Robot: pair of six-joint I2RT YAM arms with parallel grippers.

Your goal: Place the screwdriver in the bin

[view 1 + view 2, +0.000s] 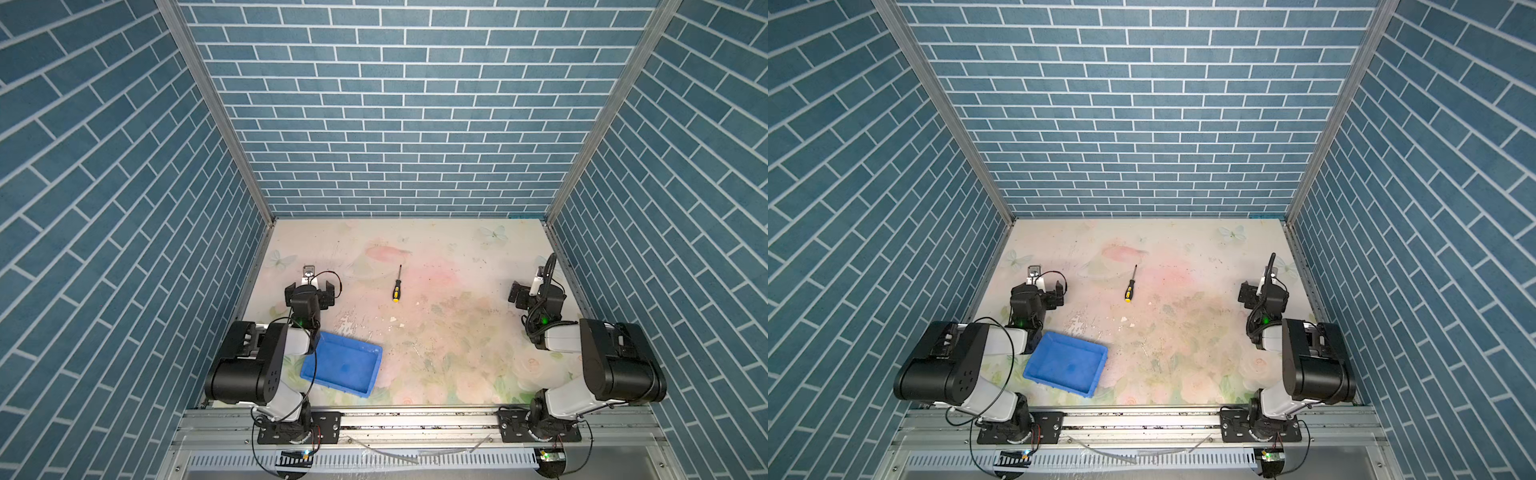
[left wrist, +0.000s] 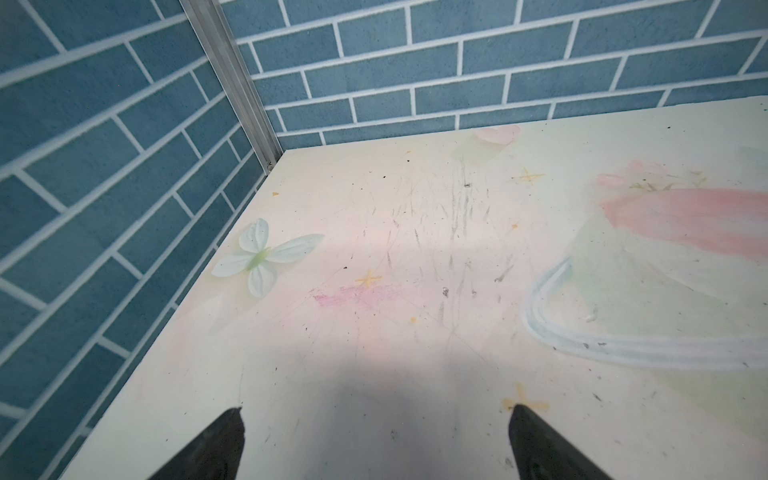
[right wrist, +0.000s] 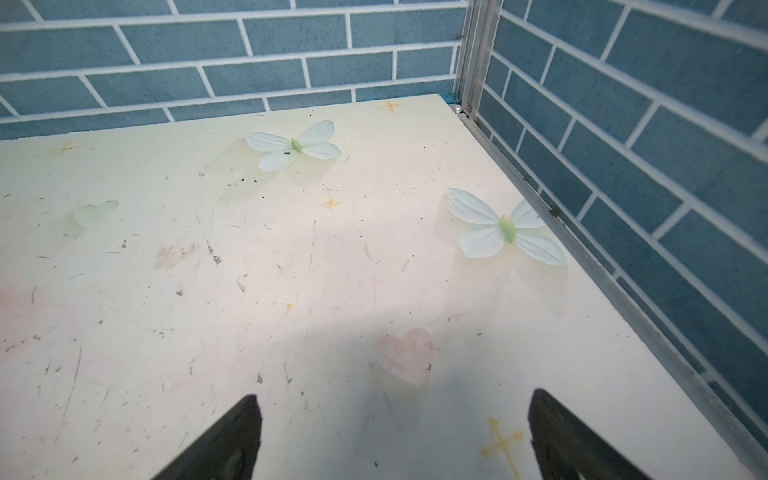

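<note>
The screwdriver (image 1: 396,286) (image 1: 1130,286), with a black-and-yellow handle and a thin dark shaft, lies flat mid-table with its shaft pointing at the back wall. The bin (image 1: 345,361) (image 1: 1065,361), a shallow bright blue tray, sits near the front left with nothing in it, partly under the left arm. My left gripper (image 1: 310,287) (image 1: 1040,291) (image 2: 376,411) is open over bare table, left of the screwdriver and beyond the bin. My right gripper (image 1: 538,291) (image 1: 1264,293) (image 3: 395,397) is open near the right wall. Neither wrist view shows the screwdriver or the bin.
Blue brick-pattern walls (image 1: 399,124) close in the table on three sides, with aluminium posts at the back corners. A metal rail (image 1: 415,419) carrying both arm bases runs along the front edge. A small white scrap (image 1: 392,319) lies between the screwdriver and the bin.
</note>
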